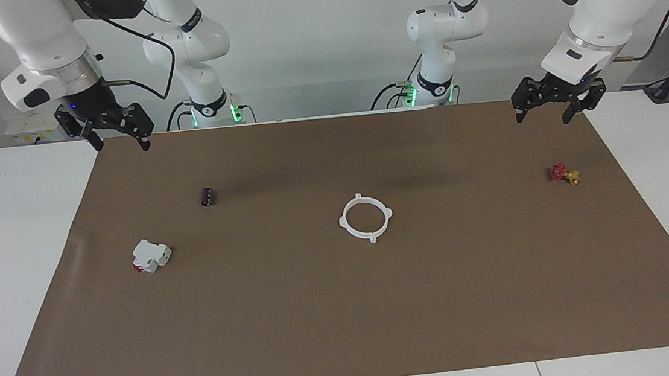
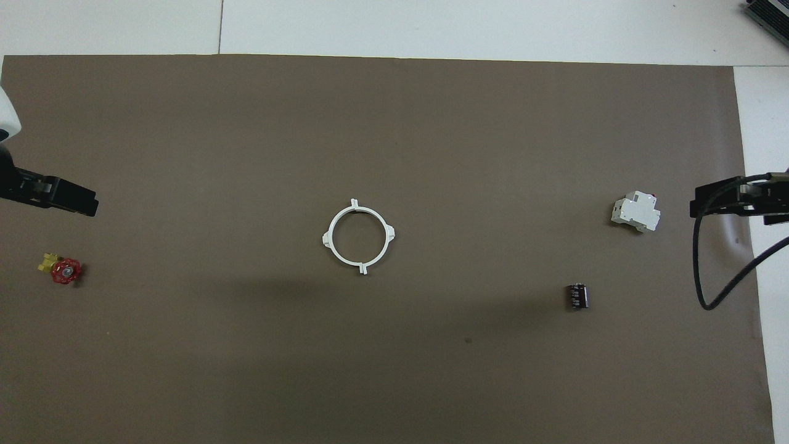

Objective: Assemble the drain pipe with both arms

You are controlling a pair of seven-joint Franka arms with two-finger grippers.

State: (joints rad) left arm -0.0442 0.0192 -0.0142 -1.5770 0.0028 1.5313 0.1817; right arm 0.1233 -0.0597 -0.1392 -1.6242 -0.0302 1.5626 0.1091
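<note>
Spanning nearly all of my bench (image 1: pixel 7 253) is a brown mat (image 1: pixel 346 320), and both my arms hang above its two ends, one at the middle of each, neither touching anything. My left pincer (image 1: pixel 556 109) hovers over the middle of the left arm's end, fingers apart and holding nothing; my right pincer (image 1: pixel 118 140) hovers over the middle of the right arm's end, fingers likewise spread and bare. At the middle of the mat, well apart from both pincers, lies the drain pipe (image 1: pixel 365 217), and I read it as already whole: the two white arcs meet in one closed ring, four small tabs standing out around it, lying flat. So I judge the joining step done, or nearly, with both arms waiting. What comes next, as I see it, calls for little more than checking that the seams at the tabs are seated; any gap would need one pincer to steady one half while the other presses its mate home. Smaller things sit clear of the work: a white blocky part (image 1: pixel 151 255) and a black cylinder (image 1: pixel 209 196) toward the right arm's end, and a red and yellow valve (image 1: pixel 563 173) toward the left arm's end.
</note>
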